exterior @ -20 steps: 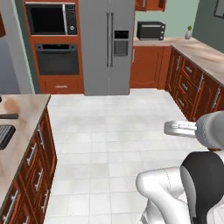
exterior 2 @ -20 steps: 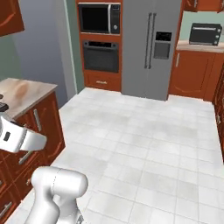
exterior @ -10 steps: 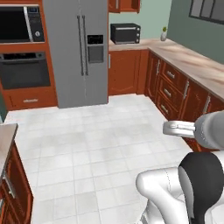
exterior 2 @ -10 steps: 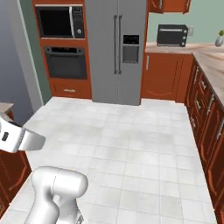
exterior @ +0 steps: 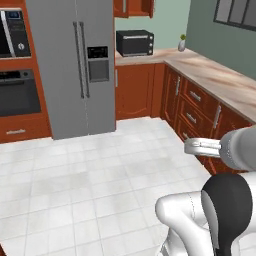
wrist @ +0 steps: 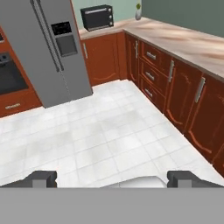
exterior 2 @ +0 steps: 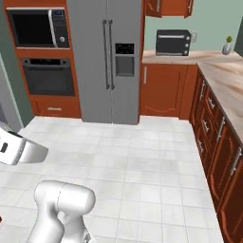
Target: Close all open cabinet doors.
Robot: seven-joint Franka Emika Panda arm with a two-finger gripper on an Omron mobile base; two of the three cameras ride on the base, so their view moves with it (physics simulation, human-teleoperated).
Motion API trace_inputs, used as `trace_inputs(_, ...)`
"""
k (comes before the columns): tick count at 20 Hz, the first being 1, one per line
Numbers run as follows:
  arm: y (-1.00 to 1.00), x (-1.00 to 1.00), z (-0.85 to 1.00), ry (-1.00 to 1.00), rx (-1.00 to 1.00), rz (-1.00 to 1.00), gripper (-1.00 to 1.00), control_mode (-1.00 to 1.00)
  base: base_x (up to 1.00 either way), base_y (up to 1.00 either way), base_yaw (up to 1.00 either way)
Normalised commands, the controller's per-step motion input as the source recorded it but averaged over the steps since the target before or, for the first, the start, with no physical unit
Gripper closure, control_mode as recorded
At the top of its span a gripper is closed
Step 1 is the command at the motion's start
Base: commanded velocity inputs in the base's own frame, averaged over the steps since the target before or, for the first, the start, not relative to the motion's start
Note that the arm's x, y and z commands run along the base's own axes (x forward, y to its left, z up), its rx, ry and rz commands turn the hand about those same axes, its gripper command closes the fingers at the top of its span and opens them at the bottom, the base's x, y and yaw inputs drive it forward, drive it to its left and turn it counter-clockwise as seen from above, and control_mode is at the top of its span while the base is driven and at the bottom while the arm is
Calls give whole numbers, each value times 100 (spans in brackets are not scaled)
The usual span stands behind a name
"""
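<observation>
Looked left to right: grey fridge [exterior 2: 108, 61], then cabinet doors [exterior 2: 167, 8] high up over the black toaster oven [exterior 2: 173, 42] on the counter [exterior 2: 223, 71]. Held the tool [wrist: 111, 178] wide apart and empty, high over the floor, far below those doors.

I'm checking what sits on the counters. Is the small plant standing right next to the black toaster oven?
No, the small plant stands well off to the side of the black toaster oven, with bare counter between them.

No legible text, labels, brands, numbers or signs. The microwave [exterior 2: 38, 28] control panel shows marks too small to read.
</observation>
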Motion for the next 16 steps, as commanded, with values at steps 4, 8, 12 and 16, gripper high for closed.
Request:
trace_inputs(4, 0, 0, 0, 0, 0, 0, -100, 100, 79, -48, -1)
trace_inputs(8, 0, 0, 0, 0, 0, 0, -100, 100, 75, -47, 0)
trace_inputs(12, 0, 0, 0, 0, 0, 0, -100, 100, 77, -48, 1)
trace_inputs(16, 0, 0, 0, 0, 0, 0, -100, 100, 85, -35, 0)
